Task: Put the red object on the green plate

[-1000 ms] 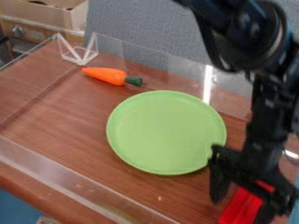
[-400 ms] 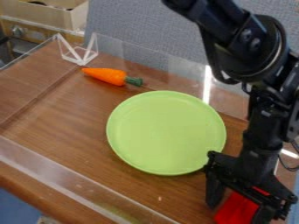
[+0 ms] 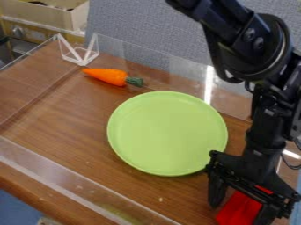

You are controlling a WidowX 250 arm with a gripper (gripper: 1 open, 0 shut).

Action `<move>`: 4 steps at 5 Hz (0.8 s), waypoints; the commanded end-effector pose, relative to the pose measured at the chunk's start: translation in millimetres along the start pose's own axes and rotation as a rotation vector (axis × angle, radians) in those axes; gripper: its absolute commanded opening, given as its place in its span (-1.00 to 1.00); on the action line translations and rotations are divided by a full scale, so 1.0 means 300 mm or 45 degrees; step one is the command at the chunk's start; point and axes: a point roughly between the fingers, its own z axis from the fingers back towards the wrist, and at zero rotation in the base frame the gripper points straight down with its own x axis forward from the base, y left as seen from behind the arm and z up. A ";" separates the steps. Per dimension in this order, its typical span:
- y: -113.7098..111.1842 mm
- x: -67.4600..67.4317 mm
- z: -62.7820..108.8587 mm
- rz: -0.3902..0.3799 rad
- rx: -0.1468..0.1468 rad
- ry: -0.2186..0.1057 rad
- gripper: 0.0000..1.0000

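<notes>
The end effector [image 3: 249,195] is spread over the red block [image 3: 240,209] at the tabletop's near right corner (the grasp step, apparently); the jaws should be closed before lifting.

Soft, even brightness; slight blur.

Wide strip of bare wood running left of the green plate [image 3: 167,134], open as far as the clear plastic wall along the table's edge, nothing standing in it! Above the plate, it's a different story: the carrot [image 3: 113,77] lies across the upper left, with the white wire frame [image 3: 77,51] beyond it. Right of the plate, low down, the black gripper [image 3: 254,183] and the red block [image 3: 240,209] fill the corner. Over the plate itself, open air!
</notes>
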 end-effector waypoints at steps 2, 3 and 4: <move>-0.127 0.003 0.018 -0.077 -0.054 -0.056 1.00; -0.139 -0.002 0.009 -0.066 -0.062 -0.054 1.00; -0.150 -0.006 0.000 -0.055 -0.070 -0.051 1.00</move>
